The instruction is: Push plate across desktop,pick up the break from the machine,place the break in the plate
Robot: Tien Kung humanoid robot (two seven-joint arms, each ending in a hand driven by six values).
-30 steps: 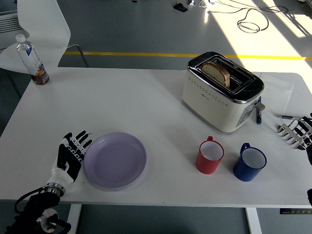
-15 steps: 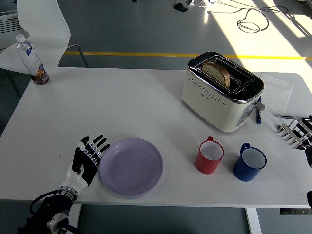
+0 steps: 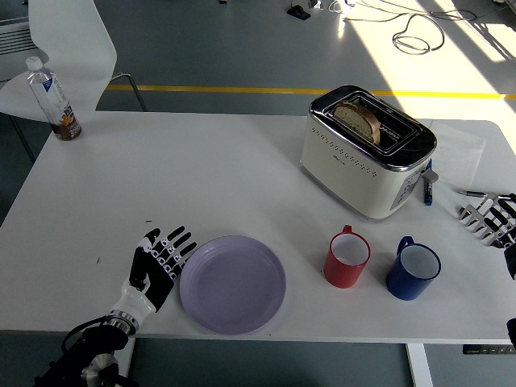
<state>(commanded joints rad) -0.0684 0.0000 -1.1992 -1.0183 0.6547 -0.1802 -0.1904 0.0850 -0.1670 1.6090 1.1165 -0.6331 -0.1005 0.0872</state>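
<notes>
A lilac plate (image 3: 233,284) lies near the table's front edge, left of centre. My left hand (image 3: 161,258) is flat and open, fingers spread, pressed against the plate's left rim. A slice of bread (image 3: 357,120) stands in a slot of the cream and chrome toaster (image 3: 367,152) at the back right. My right hand (image 3: 489,218) hovers over the right edge of the table, fingers relaxed and holding nothing, well away from the toaster.
A red mug (image 3: 347,258) and a blue mug (image 3: 412,270) stand to the right of the plate. A water bottle (image 3: 53,100) is at the far left corner. A pen (image 3: 427,187) lies beside the toaster. A white chair (image 3: 68,40) stands behind the table.
My left hand has slid to the right along the front of the table, pushing the plate with it toward the red mug. The right hand has barely moved.
</notes>
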